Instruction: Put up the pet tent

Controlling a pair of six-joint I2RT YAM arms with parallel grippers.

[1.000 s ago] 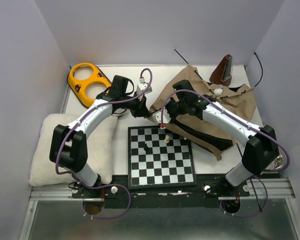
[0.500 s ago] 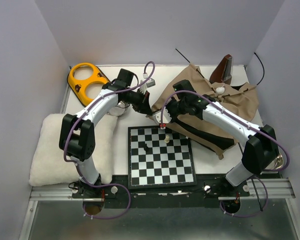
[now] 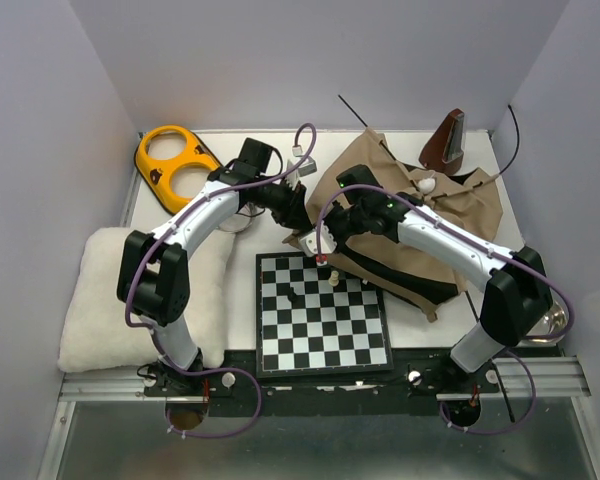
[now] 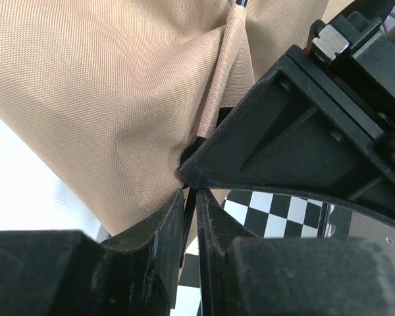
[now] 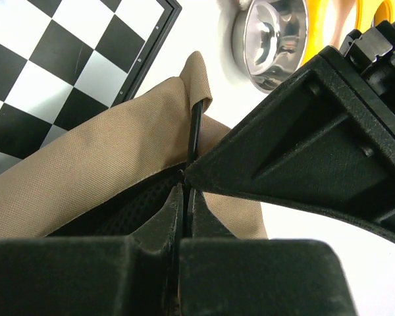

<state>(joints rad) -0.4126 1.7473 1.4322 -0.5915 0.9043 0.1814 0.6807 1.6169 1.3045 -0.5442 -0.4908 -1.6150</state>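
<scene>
Tabletop (image 3: 242, 300): white surface. I see every item below resting on it, except the pet tent's raised near-left corner.
Pet tent (image 3: 375, 160): tan fabric with black lining, collapsed in a loose heap on the far right part of the tabletop. Its near-left corner is held up just beyond the chessboard's far edge.
Cushion (image 3: 90, 290): fluffy, white, at the near left, well apart from the pet tent.
Chessboard (image 3: 325, 320): black and white, centred at the near edge between the two arm bases.
Right arm (image 3: 450, 240): reaches across the pet tent toward its near-left corner.
Left arm (image 3: 195, 220): reaches to the same corner from the left side.
Yellow tray (image 3: 175, 165): two round openings, far left corner.
Brown wedge (image 3: 448, 140): upright at the back, just beyond the pet tent.
Metal bowl (image 5: 273, 39): on the tabletop beside the tent corner, seen in the right wrist view.
Right fingers (image 5: 168, 210): pressed together on the tent corner, where the pole enters its fabric sleeve.
Left fingers (image 4: 168, 217): slightly parted, a narrow slit between them, tips at the fabric edge. I cannot tell whether anything is caught there.
Pole (image 5: 195, 131): thin, black, running into the tan sleeve.
Pom-pom (image 3: 427, 184): white, lying on the tan fabric.
Chess pieces: one dark (image 3: 293, 296), one light (image 3: 335, 277), both on the chessboard.
</scene>
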